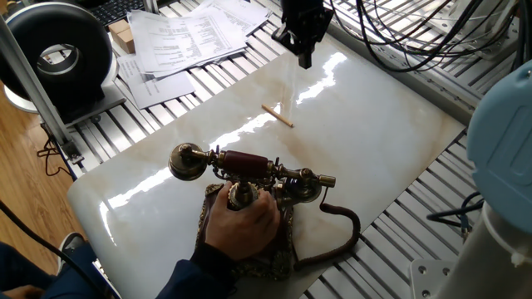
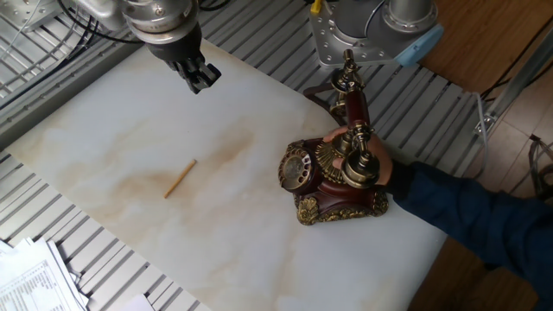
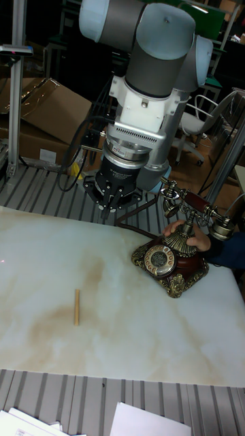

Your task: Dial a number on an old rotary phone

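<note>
Hovering above the table's [image 2: 104, 138] far edge, the gripper [image 2: 198, 79] holds nothing, fingers nearly together. The stick [image 2: 181, 178] lies between it and the phone [image 2: 333, 177], which a hand [image 1: 241, 224] steadies.

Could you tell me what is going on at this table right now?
A person's hand steadies the old rotary phone on the white table, its handset resting on the cradle. The robot's gripper hangs above the far part of the table, holding nothing; its jaws look nearly closed. A small wooden stick lies loose on the table, away from the phone. Nothing is touching the dial.
</note>
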Robot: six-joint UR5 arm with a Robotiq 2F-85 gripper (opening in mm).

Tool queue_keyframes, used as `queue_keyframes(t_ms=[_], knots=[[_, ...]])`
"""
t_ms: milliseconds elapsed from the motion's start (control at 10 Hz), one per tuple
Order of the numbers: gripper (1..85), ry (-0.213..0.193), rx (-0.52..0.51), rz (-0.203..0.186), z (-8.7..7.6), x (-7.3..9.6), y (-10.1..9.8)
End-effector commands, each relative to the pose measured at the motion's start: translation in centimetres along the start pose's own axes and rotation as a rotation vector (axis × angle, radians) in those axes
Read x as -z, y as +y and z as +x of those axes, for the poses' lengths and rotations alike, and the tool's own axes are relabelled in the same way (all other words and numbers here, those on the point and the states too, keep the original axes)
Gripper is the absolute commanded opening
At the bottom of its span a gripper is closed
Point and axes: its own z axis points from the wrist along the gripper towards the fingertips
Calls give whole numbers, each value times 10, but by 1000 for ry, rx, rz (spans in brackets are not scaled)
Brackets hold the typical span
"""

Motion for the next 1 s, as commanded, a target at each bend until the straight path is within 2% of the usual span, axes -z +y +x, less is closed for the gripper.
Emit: queue_keyframes(t_ms=[0,500,900], knots=[[13,7,12,-18,1,-3,2],[13,-18,40,4,-6,2,-2],[13,-54,42,8,-16,2,-2]])
